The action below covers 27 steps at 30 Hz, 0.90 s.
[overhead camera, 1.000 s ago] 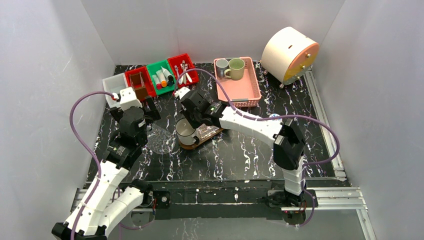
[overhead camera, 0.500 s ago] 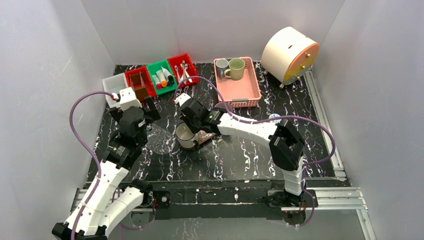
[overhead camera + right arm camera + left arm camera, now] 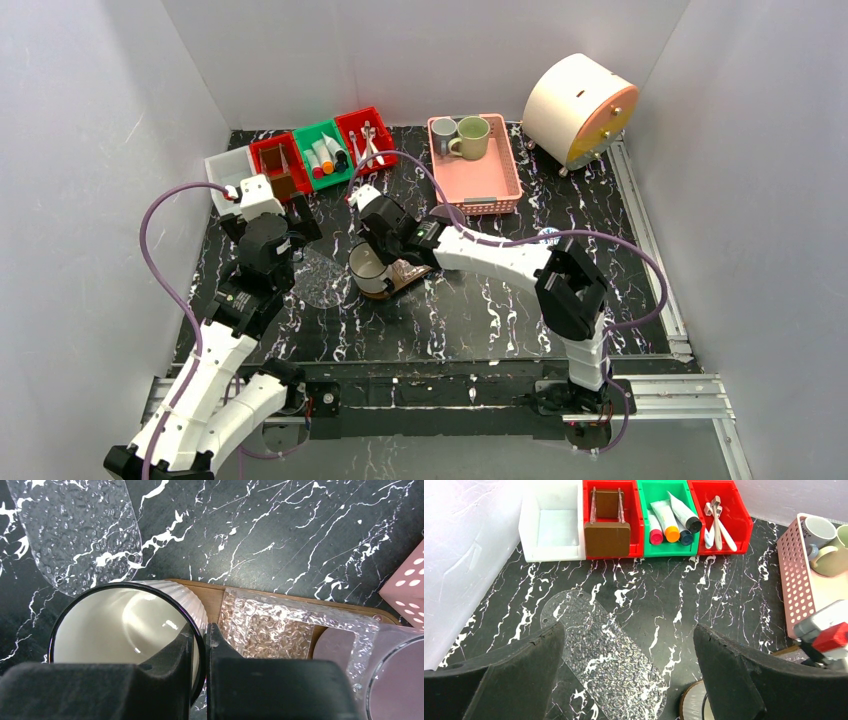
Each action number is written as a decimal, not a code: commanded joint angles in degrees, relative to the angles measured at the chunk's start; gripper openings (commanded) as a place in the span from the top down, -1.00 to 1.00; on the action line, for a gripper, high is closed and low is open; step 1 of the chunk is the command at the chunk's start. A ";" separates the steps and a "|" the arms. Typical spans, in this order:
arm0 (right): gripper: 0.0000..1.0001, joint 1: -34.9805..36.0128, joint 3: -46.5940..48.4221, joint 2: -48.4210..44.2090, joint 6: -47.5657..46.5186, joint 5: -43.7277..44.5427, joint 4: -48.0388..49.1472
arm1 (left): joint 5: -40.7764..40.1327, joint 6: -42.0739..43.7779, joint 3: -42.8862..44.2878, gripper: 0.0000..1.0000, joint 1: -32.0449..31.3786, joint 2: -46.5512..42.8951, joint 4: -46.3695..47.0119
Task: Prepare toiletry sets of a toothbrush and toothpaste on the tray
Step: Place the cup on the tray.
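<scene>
A white ribbed mug [image 3: 125, 635] with a dark rim stands on the left end of the brown wooden tray [image 3: 220, 597]. My right gripper [image 3: 202, 630] is shut on its rim, one finger inside and one outside. A crinkled clear plastic bag [image 3: 270, 630] lies on the tray beside the mug. In the top view the right gripper [image 3: 380, 256] hangs over the mug [image 3: 366, 270] and the tray [image 3: 410, 278]. Toothpaste tubes [image 3: 664, 517] lie in a green bin, toothbrushes [image 3: 716, 522] in a red bin. My left gripper [image 3: 626, 645] is open and empty above a clear textured sheet [image 3: 604, 655].
A white bin [image 3: 551, 527] and a red bin holding a brown block [image 3: 608, 535] stand at the back left. The pink basket [image 3: 490, 185] holds two mugs [image 3: 470, 135]. A cream drum-shaped object [image 3: 575, 105] sits at the back right. A pinkish clear cup [image 3: 395, 680] stands on the tray's right end.
My right gripper has moved slightly down with the mug still in its grip, covering more of the tray. The left arm has not moved.
</scene>
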 commanded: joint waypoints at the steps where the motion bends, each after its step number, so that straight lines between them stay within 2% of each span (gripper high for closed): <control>1: 0.70 0.35 0.90 1.00 0.18 -0.29 4.81 | -0.11 -0.34 -0.59 -0.97 0.28 -0.39 0.45; 5: 0.69 0.32 1.50 1.82 0.28 -0.78 4.35 | 0.10 -0.25 -0.59 -0.97 0.29 -0.43 0.56; 18: 0.31 0.52 2.34 -0.25 0.13 -0.78 3.81 | 0.69 -0.17 -0.73 -0.97 0.29 -0.41 0.74; 27: 0.17 0.80 1.90 -3.23 0.37 -1.32 4.63 | 1.22 -0.07 -0.85 -0.97 0.26 -0.48 0.95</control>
